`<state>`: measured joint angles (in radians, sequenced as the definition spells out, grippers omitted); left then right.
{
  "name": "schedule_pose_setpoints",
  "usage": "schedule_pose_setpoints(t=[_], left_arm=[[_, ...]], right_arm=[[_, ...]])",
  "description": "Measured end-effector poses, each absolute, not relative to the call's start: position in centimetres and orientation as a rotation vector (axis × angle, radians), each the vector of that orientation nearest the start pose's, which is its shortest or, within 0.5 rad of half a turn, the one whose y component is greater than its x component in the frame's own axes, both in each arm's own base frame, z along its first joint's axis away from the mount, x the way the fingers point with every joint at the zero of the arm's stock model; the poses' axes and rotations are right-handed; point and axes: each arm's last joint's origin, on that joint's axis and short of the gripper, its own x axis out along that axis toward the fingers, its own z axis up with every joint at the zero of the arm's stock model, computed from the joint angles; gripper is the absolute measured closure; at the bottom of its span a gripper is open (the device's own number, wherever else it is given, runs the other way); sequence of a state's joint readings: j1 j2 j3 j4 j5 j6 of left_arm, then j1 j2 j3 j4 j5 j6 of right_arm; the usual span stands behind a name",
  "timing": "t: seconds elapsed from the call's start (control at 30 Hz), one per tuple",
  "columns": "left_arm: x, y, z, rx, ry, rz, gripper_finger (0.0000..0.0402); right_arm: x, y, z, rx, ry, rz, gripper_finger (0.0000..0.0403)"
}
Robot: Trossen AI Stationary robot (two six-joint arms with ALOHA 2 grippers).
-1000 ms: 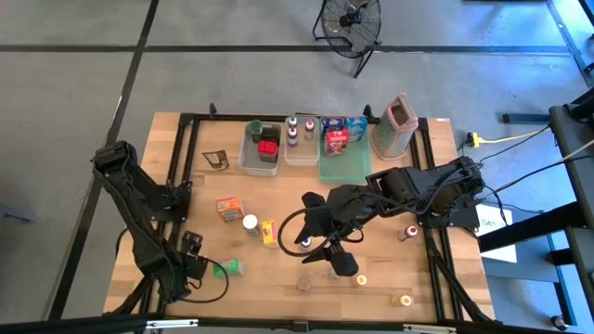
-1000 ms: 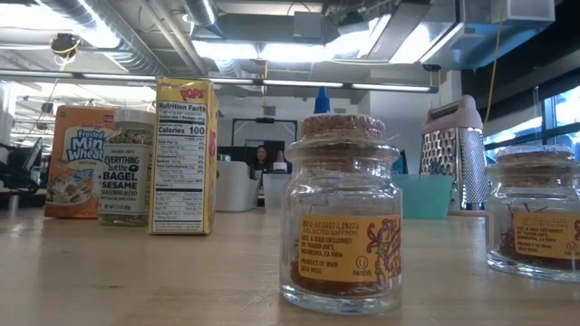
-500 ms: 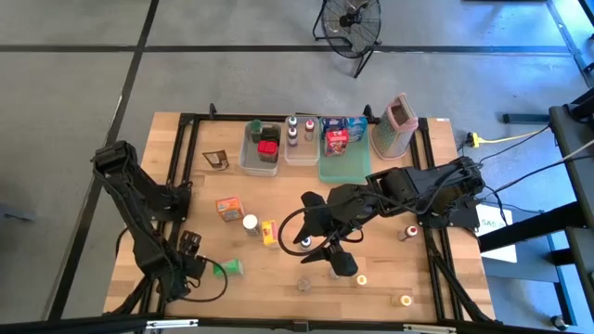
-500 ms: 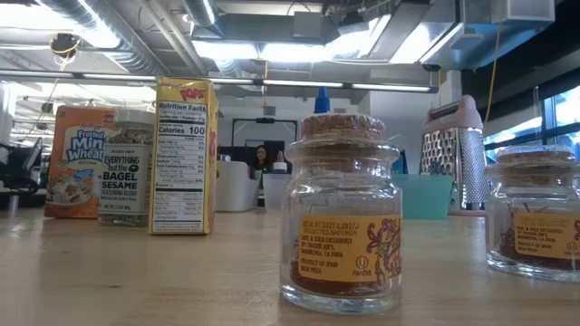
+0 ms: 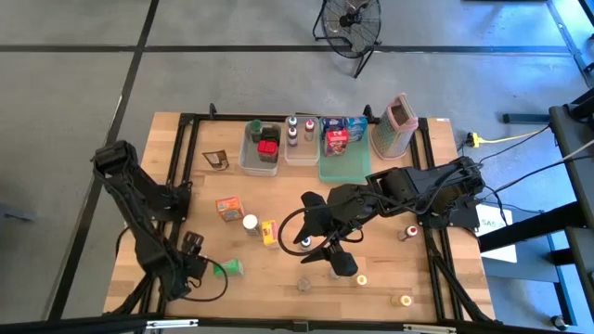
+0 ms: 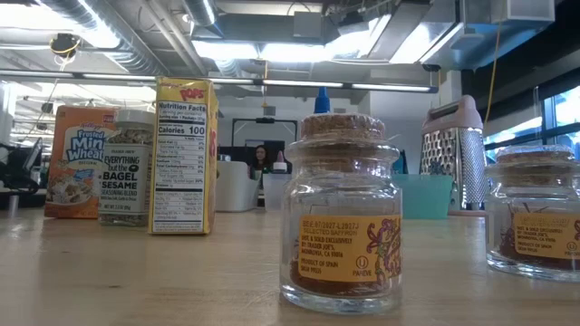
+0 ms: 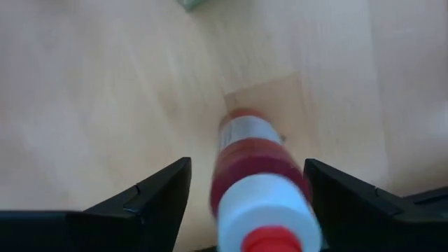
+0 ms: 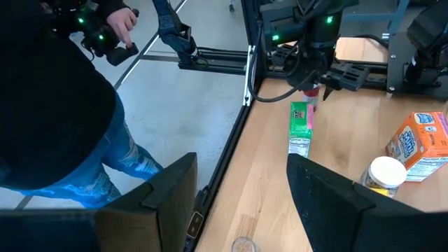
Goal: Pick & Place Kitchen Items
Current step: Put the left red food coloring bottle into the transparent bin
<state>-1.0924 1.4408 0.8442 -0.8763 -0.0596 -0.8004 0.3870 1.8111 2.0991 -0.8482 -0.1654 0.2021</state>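
Left gripper (image 5: 192, 245) sits low at the table's (image 5: 278, 288) near-left corner. Its wrist view shows both fingers (image 7: 150, 203) spread wide, with a red-capped bottle (image 7: 260, 187) between them, the cap toward the camera. Whether the pads touch the bottle cannot be told. A green box (image 5: 228, 267) lies flat just right of this gripper.

Farther right of it and a little beyond: an orange box (image 5: 227, 207), a white-lidded spice jar (image 5: 250, 223) and a yellow box (image 5: 269, 232), standing close together. The low view shows the same three upright in a row: orange box (image 6: 77, 161), spice jar (image 6: 127, 167), yellow box (image 6: 185, 155).

Right gripper (image 5: 310, 221) hovers mid-table, just right of the yellow box. Fingers (image 8: 157, 199) stand wide apart with nothing held between them. A blue-capped bottle (image 5: 305, 243) shows between its fingertips from above. Toward the front edge from it: a cork-topped jar (image 5: 303, 283), an orange-lidded jar (image 5: 361, 279) and another (image 5: 402, 300). A small bottle (image 5: 409, 231) stands well to its right.

At the far edge beyond the right gripper: a clear tub (image 5: 259, 160) with a red item (image 5: 268, 147), a second tub (image 5: 301, 151) with small bottles, a green tray (image 5: 342, 165) with blue boxes (image 5: 338, 139), then the grater (image 5: 397, 126).

A person (image 8: 49, 119) stands off the table's near edge, seen in the right wrist view.
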Motion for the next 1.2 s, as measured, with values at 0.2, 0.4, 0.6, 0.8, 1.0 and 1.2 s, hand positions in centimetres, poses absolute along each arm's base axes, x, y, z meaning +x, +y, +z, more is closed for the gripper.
schedule_pose_setpoints(t=[0.2, 0.4, 0.6, 0.8, 1.0, 1.2], left_arm=[[10.8, -20.5, 17.6, 0.158, 1.426, -0.284, 0.0167], [10.8, -20.4, 17.6, 0.167, 1.415, -0.265, 0.0208], [10.7, -20.1, 17.8, 0.153, 1.421, -0.244, 0.026], [10.2, -19.0, 19.0, 0.096, 1.478, -0.21, 0.0267], [10.6, -17.7, 21.8, -0.037, 1.477, -0.285, 0.0255], [10.8, -15.4, 26.0, -0.033, 1.483, -0.267, 0.0266]], right_arm=[[35.2, 14.8, 43.6, 0.128, 0.615, 0.472, 0.0178], [35.3, 14.8, 43.6, 0.127, 0.614, 0.472, 0.0179], [35.3, 14.8, 43.6, 0.124, 0.613, 0.47, 0.0179], [35.3, 14.8, 43.6, 0.154, 0.621, 0.461, 0.0179], [35.0, 15.4, 43.5, 0.167, 0.637, 0.47, 0.0179], [34.6, 16.1, 43.5, 0.16, 0.639, 0.491, 0.0179]])
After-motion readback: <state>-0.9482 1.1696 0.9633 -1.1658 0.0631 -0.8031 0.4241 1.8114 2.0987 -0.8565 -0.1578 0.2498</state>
